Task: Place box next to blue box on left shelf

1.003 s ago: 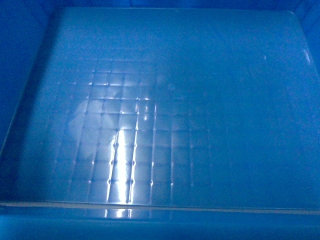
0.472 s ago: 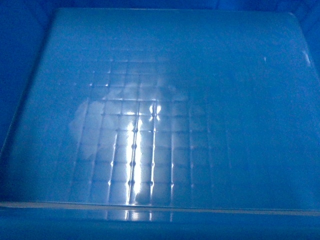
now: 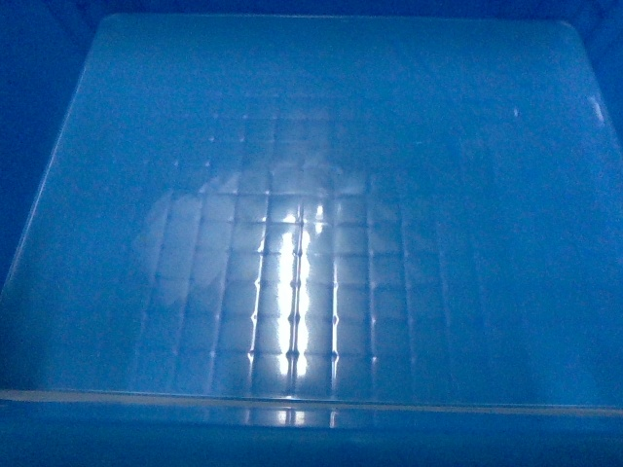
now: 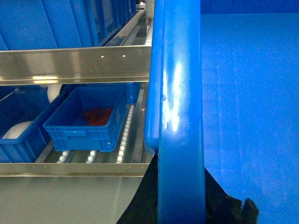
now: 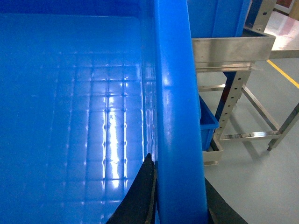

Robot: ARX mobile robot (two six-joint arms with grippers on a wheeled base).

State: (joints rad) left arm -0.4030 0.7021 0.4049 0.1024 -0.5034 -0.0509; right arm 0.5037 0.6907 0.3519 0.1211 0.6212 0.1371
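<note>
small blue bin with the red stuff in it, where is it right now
In the left wrist view, the small blue bin sits on the lower roller shelf, left of the big box's rim, with another blue bin on its left.

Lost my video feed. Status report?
Left tool and right tool each clamp a side rim of the box. Box empty. Shelf rail and small crate lie left.

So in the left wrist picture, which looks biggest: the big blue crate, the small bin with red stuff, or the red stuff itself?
As they look in that view, largest first:
1. The big blue crate, though it is nearest the camera, which exaggerates it.
2. The small blue bin on the lower shelf.
3. The red items inside that bin.
</note>
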